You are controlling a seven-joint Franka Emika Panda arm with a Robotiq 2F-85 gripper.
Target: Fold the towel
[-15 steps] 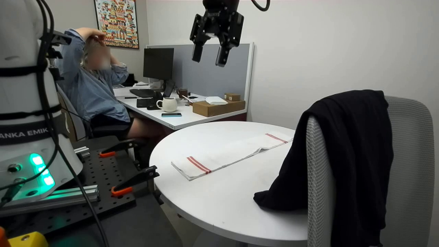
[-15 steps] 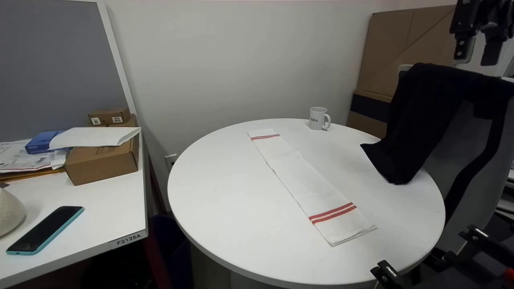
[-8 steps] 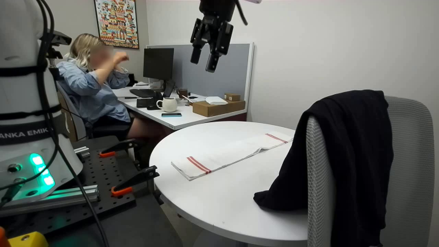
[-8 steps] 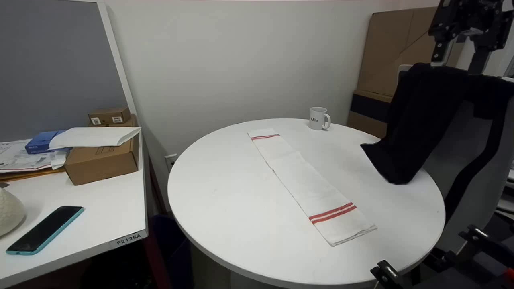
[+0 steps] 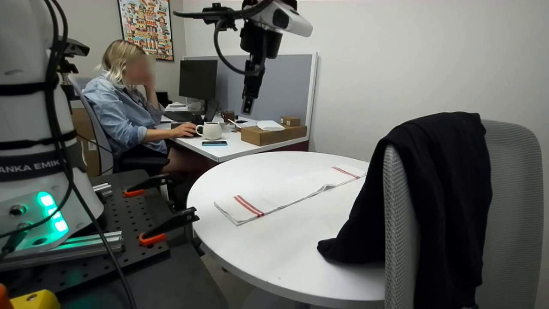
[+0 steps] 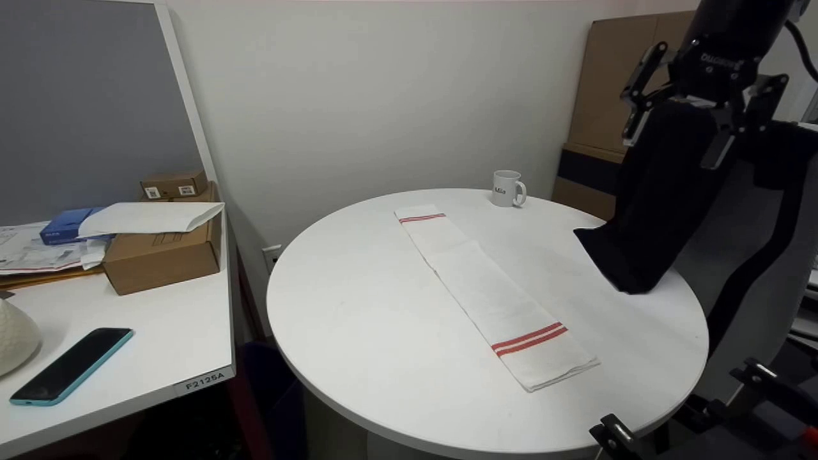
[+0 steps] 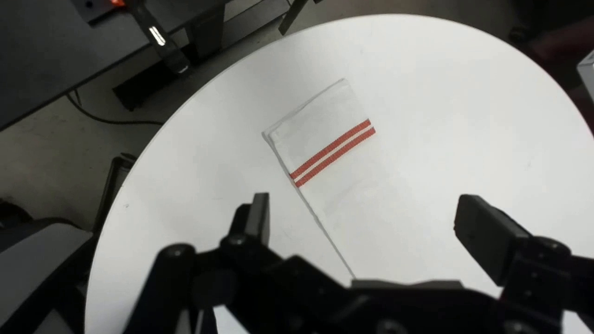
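Observation:
The white towel with red stripes near each end lies flat as a long narrow strip on the round white table. The towel shows in both exterior views (image 5: 291, 193) (image 6: 492, 294). In the wrist view one striped end of the towel (image 7: 329, 153) is seen from above; its far part is hidden behind the gripper body. My gripper (image 6: 674, 147) is open and empty, in the air above the table and apart from the towel. In an exterior view the gripper (image 5: 247, 107) appears edge-on. In the wrist view the fingers (image 7: 364, 204) are wide apart, with towel and table below.
A white mug (image 6: 505, 188) stands at the round table's (image 6: 370, 332) edge. A chair with a black cloth (image 5: 437, 171) stands against the table, the cloth hanging onto the tabletop. A desk with boxes (image 5: 272, 135) and a seated person (image 5: 124, 98) is beyond. Clamps (image 5: 171, 225) sit by the robot base.
My gripper has come down and turned about its axis, showing edge-on in an exterior view. It stays open. The towel has not moved. The person has lowered one arm to the desk.

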